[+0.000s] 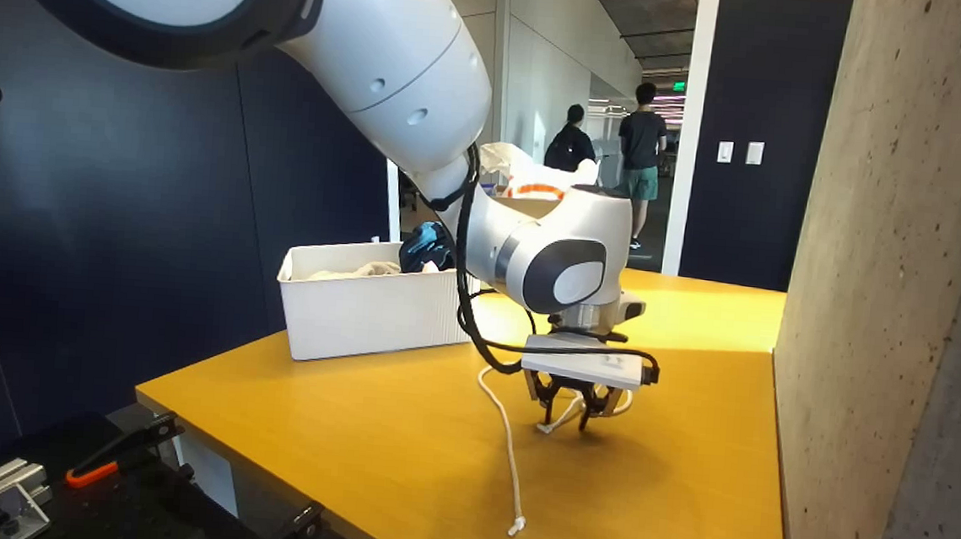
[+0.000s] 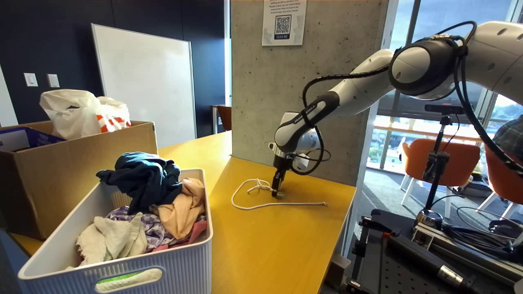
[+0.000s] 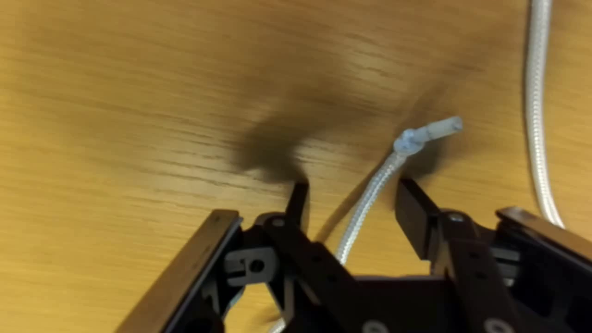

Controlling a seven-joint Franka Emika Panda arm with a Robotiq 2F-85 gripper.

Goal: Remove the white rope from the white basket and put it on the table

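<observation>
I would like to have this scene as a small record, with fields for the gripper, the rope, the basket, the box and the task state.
gripper: open, pointing down, straddling the rope near one end
rope: loosely curved on the table, outside the basket
basket: white, holding crumpled cloths
box: cardboard, beside the basket, with plastic bags in it
task state: rope out of the basket and on the table; gripper not yet lifted away

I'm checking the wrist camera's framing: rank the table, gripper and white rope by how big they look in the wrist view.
1. Table, filling most of the picture
2. Gripper, along the bottom, nearest the camera
3. White rope, thin, only parts showing
</observation>
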